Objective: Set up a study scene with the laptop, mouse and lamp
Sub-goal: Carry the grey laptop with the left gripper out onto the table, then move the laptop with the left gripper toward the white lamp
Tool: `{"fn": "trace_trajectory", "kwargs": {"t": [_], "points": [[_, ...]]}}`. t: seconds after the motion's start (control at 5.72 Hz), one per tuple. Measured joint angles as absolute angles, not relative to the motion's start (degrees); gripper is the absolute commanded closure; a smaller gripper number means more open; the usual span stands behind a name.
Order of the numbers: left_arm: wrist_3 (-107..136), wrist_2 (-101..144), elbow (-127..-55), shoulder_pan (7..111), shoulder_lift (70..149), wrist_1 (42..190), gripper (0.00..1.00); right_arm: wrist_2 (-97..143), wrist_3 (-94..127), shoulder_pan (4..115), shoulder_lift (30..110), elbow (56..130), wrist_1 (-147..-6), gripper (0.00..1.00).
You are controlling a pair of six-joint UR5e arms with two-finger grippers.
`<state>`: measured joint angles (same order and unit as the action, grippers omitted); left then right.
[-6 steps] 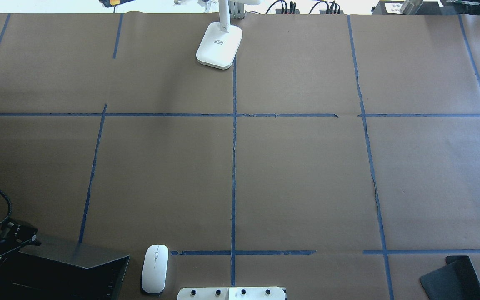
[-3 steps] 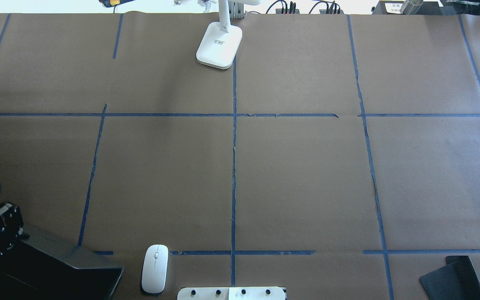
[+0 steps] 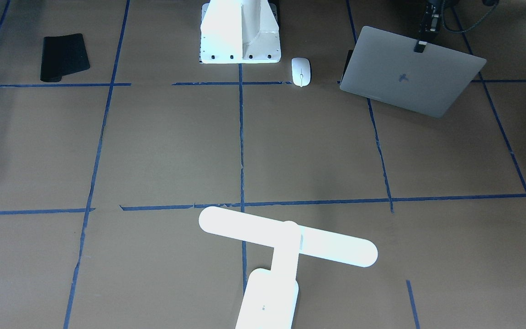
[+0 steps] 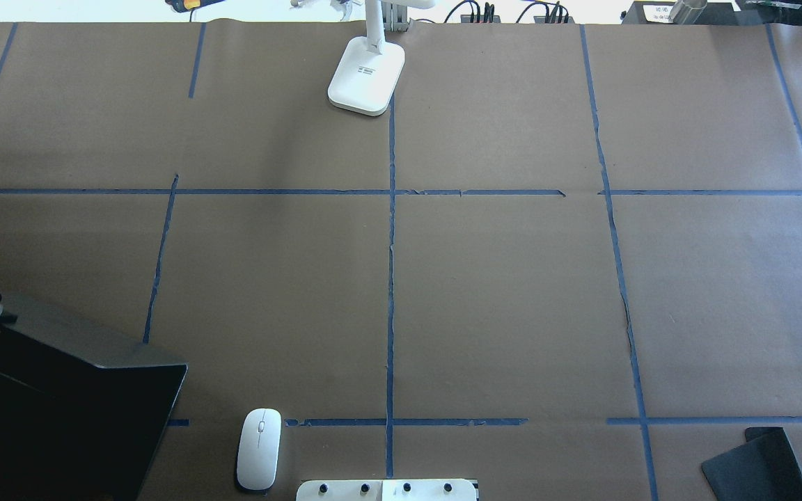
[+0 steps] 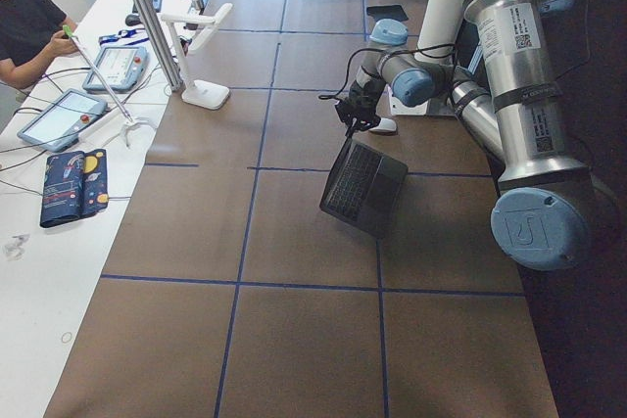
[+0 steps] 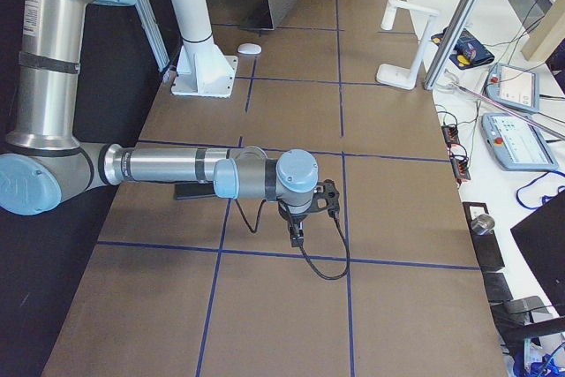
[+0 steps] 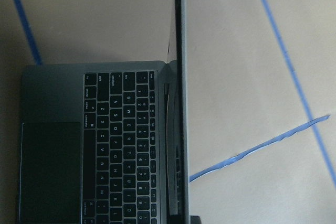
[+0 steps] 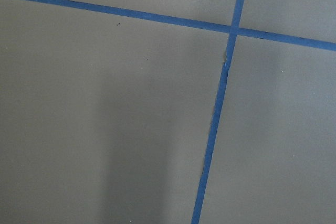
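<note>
One grey metal laptop [image 3: 409, 80] | left hand [image 3: 420, 45] clamped on lid | right hand [image 6: 295, 234]: empty, cannot tell if open

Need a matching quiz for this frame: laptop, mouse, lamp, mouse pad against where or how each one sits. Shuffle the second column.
Things:
1. laptop
2. mouse
3. lamp
4. mouse pad

Places or states:
A. lying flat right beside the pedestal
B. white, upright, farthest from the robot
C. open, top edge of its lid in the left claw
D. black, lying on the robot's right side

Pairs: 1-C, 2-A, 3-B, 4-D
</note>
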<state>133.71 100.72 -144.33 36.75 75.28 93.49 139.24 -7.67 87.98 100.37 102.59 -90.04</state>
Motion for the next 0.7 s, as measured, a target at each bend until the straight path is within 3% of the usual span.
{"fn": "trace_trajectory", "kwargs": {"t": [0.35, 0.7], "points": [[133.2, 100.8, -137.5, 41.7, 92.8, 82.9, 1.0, 139.4, -7.7, 88.0, 100.4, 102.6, -90.1, 0.0], [133.5, 100.8, -125.4, 44.0, 109.5, 78.7, 1.0, 139.5, -7.7, 88.0, 100.4, 102.6, -90.1, 0.0]]}}
